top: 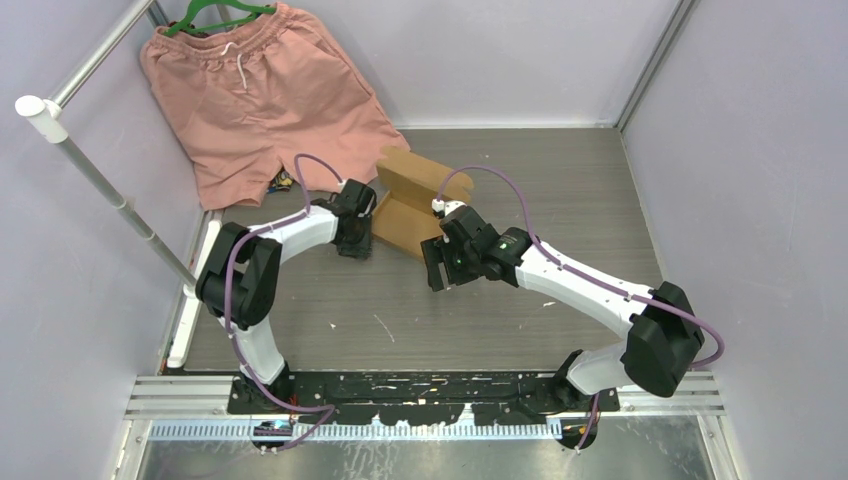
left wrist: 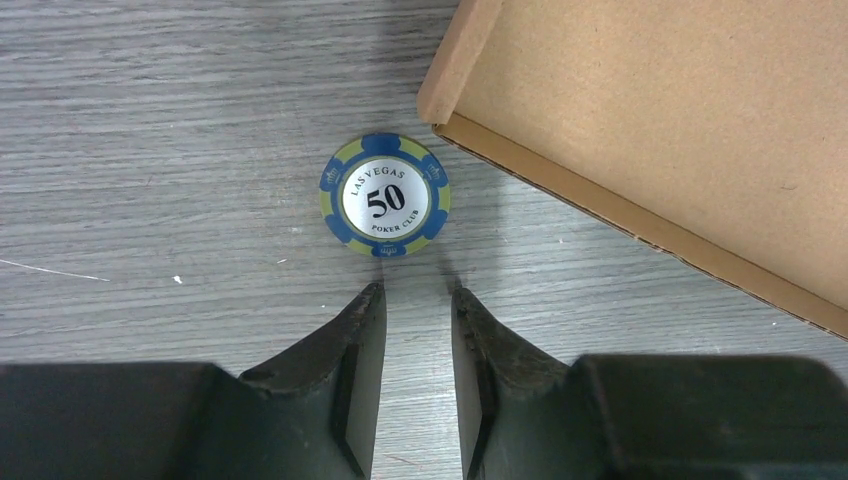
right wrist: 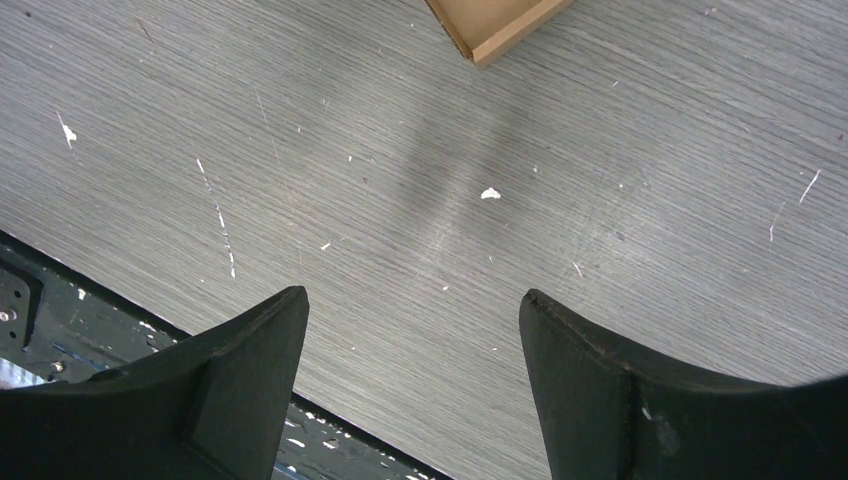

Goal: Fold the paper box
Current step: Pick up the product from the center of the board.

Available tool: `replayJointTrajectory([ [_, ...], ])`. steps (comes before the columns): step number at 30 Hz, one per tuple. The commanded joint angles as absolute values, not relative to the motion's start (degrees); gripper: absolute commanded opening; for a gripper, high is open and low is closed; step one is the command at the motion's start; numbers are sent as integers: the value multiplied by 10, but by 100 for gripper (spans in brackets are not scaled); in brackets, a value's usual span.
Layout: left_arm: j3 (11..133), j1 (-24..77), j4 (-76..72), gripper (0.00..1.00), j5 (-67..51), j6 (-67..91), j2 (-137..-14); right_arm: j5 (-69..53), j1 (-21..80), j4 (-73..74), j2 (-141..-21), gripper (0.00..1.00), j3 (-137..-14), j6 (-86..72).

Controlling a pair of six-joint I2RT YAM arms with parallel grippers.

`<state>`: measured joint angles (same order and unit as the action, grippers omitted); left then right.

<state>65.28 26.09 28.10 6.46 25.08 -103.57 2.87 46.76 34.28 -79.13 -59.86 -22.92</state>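
The paper box (top: pixel 408 198) is brown corrugated cardboard, partly folded, lying at the table's middle back with one wall raised. In the left wrist view a corner of the paper box (left wrist: pixel 650 120) fills the upper right. My left gripper (top: pixel 355 240) hangs just left of the box. Its fingers (left wrist: pixel 417 292) stand a narrow gap apart over bare table, holding nothing. My right gripper (top: pixel 438 272) hovers at the box's near right side, wide open and empty (right wrist: pixel 413 296). Only a corner of the box (right wrist: pixel 495 20) shows at the top of the right wrist view.
A blue and yellow poker chip (left wrist: pixel 385 195) marked 50 lies flat just beyond the left fingertips, beside the box corner. Salmon-pink shorts (top: pixel 260 95) on a green hanger lie at the back left by a white rail (top: pixel 100 180). The black base plate (right wrist: pixel 60 320) edges the near side.
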Motion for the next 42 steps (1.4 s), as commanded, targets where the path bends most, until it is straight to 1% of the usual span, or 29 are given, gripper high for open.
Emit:
replayJointTrajectory([
  [1, 642, 265, 313, 31, 62, 257, -1025, 30, 467, 327, -783, 82, -612, -237],
  [4, 648, 265, 325, 33, 72, 253, -1015, 29, 467, 327, -784, 82, -614, -237],
  [5, 650, 265, 329, 37, 76, 252, -1013, 29, 467, 328, -784, 82, -615, -237],
  [6, 653, 265, 329, 46, 81, 250, -1011, 29, 467, 328, -784, 83, -615, -238],
  [8, 656, 263, 330, 57, 91, 247, -1011, 28, 468, 329, -784, 82, -614, -238],
  [9, 660, 262, 334, 61, 94, 246, -1013, 29, 467, 329, -783, 82, -614, -238],
  [11, 669, 259, 335, 64, 97, 245, -1020, 29, 467, 329, -783, 82, -614, -237],
  [22, 675, 229, 272, 65, 73, 246, -1060, 31, 467, 337, -782, 83, -620, -233],
  [32, 712, 229, 265, 65, 64, 243, -1097, 30, 468, 340, -785, 82, -625, -232],
  [38, 716, 229, 264, 63, 60, 245, -1103, 29, 467, 342, -788, 82, -624, -231],
  [42, 716, 229, 267, 59, 55, 245, -1103, 29, 467, 340, -789, 82, -623, -231],
])
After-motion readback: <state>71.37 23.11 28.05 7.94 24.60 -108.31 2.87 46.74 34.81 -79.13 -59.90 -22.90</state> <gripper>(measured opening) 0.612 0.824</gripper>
